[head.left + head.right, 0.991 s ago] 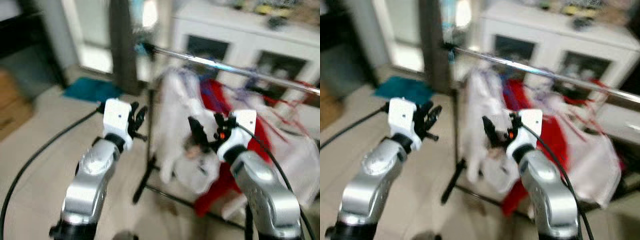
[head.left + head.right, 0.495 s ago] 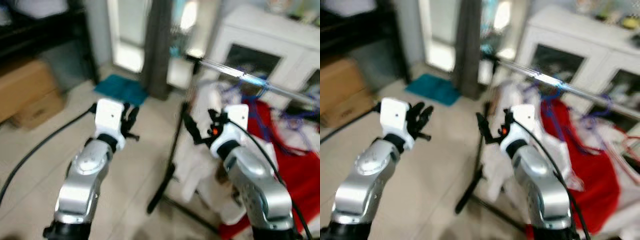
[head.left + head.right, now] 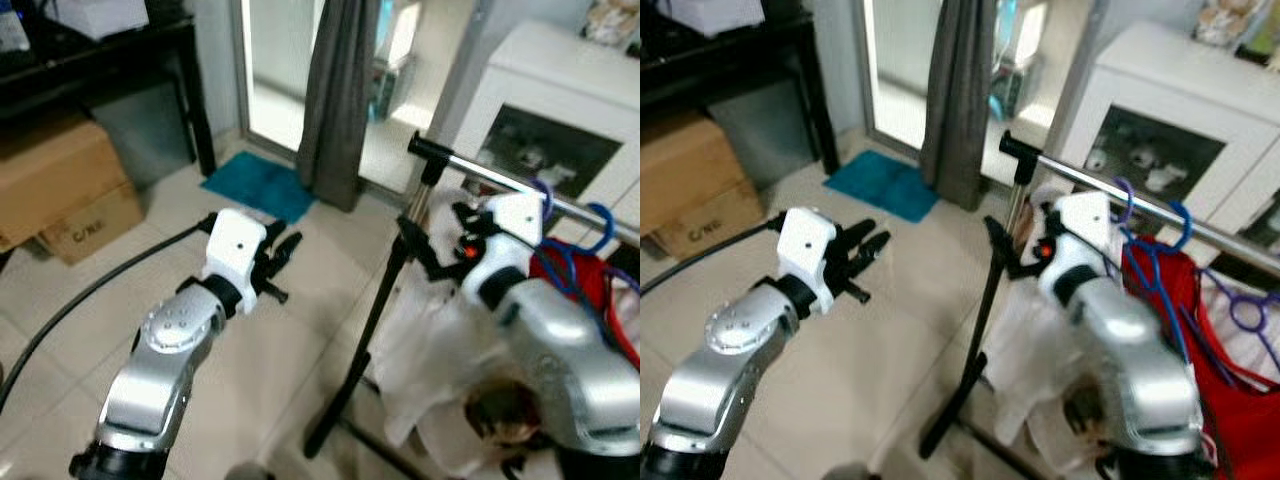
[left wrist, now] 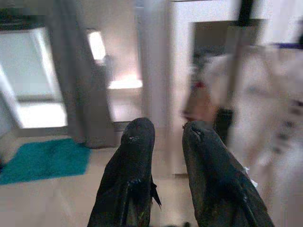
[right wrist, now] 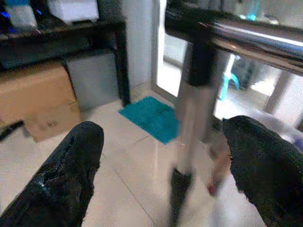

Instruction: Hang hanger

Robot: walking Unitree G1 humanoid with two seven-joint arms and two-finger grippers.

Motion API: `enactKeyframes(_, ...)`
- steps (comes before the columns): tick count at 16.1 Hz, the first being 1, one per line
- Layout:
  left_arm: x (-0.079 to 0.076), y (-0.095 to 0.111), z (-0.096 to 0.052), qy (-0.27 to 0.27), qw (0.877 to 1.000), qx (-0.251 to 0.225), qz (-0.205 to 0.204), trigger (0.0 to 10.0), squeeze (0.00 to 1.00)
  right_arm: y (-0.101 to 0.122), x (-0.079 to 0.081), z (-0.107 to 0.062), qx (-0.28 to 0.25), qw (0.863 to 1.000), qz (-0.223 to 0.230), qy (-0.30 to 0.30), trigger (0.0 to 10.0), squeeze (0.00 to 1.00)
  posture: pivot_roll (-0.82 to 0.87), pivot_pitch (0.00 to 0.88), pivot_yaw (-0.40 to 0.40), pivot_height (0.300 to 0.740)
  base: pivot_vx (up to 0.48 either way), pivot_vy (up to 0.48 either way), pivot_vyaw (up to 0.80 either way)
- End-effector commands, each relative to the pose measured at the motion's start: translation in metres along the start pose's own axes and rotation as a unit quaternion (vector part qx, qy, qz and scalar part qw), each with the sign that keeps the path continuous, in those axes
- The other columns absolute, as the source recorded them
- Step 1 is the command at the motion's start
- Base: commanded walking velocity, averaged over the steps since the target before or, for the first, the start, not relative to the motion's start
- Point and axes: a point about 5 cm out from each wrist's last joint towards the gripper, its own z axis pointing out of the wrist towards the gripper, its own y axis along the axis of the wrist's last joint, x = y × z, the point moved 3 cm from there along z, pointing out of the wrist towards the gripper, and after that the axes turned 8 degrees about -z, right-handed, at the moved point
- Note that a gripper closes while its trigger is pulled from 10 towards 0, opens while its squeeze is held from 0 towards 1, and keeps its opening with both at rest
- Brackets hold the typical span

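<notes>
Right gripper [image 5: 161,170] is raised beside the end of the garment rail [image 3: 1080,183], fingers spread wide and holding nothing — the rail's dark upright post [image 5: 189,118] stands between the two black fingers [image 5: 66,175] in the wrist view. Left gripper [image 3: 278,262] is held out over the tiled floor [image 3: 90,320], well apart from the rail, fingers close together with a narrow gap and nothing between them. Hangers — a blue hanger [image 3: 1150,250] and a purple hanger [image 3: 1247,320] — hang on the rail past the right gripper, above a red garment [image 3: 1240,420] and white garment [image 3: 420,340]; a teal mat [image 3: 258,185] lies by the grey curtain [image 3: 340,90].
</notes>
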Motion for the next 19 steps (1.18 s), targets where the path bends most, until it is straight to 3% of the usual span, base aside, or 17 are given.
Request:
enactKeyframes(1, -0.016, 0.001, 0.003, -0.053, 0.999, -0.001, -0.003, 10.0, 0.00, 0.002, -0.009, -0.006, 0.009, 1.000, 0.002, -0.002, 10.0, 0.00, 0.00, 0.018, -0.058, 0.740, 0.000, 0.000, 0.00)
enactKeyframes(4, -0.030, 0.000, 0.001, -0.130, 0.991, 0.012, 0.007, 10.0, 0.00, -0.003, -0.022, -0.018, 0.065, 0.997, -0.015, 0.027, 10.0, 0.00, -0.01, 0.017, -0.059, 0.740, 0.000, 0.000, 0.00)
enactKeyframes(8, -0.031, -0.001, 0.001, -0.151, 0.988, 0.017, 0.013, 10.0, 0.00, 0.002, -0.054, -0.029, 0.104, 0.994, -0.029, -0.013, 10.0, 0.00, -0.01, 0.010, -0.057, 0.740, 0.000, 0.000, 0.00)
enactKeyframes(11, -0.038, 0.001, 0.001, -0.175, 0.984, 0.013, 0.010, 10.0, 0.00, -0.010, -0.069, -0.025, 0.147, 0.986, -0.006, -0.073, 10.0, 0.00, -0.01, 0.003, -0.060, 0.740, 0.000, 0.000, 0.00)
enactKeyframes(13, -0.043, 0.003, 0.000, -0.193, 0.981, 0.006, 0.006, 10.0, 0.00, -0.016, -0.068, -0.020, 0.155, 0.984, 0.033, -0.080, 10.0, 0.00, -0.01, 0.003, -0.060, 0.740, 0.000, 0.000, 0.00)
enactKeyframes(14, -0.048, 0.005, -0.001, -0.213, 0.977, 0.004, 0.005, 10.0, 0.00, -0.028, -0.070, -0.016, 0.182, 0.977, 0.059, -0.096, 5.7, 0.00, -0.01, 0.000, -0.064, 0.740, 0.000, 0.000, 0.00)
enactKeyframes(15, -0.051, 0.005, -0.001, -0.222, 0.975, 0.002, 0.004, 10.0, 0.00, -0.032, -0.073, -0.014, 0.189, 0.974, 0.064, -0.109, 0.5, 0.00, -0.01, 0.000, -0.064, 0.740, 0.000, 0.000, 0.00)
enactKeyframes(19, -0.053, 0.005, -0.002, -0.230, 0.973, 0.003, 0.004, 10.0, 0.00, -0.036, -0.084, -0.007, 0.203, 0.965, 0.087, -0.138, 0.0, 0.00, 0.00, 0.000, -0.075, 0.740, 0.000, 0.000, 0.00)
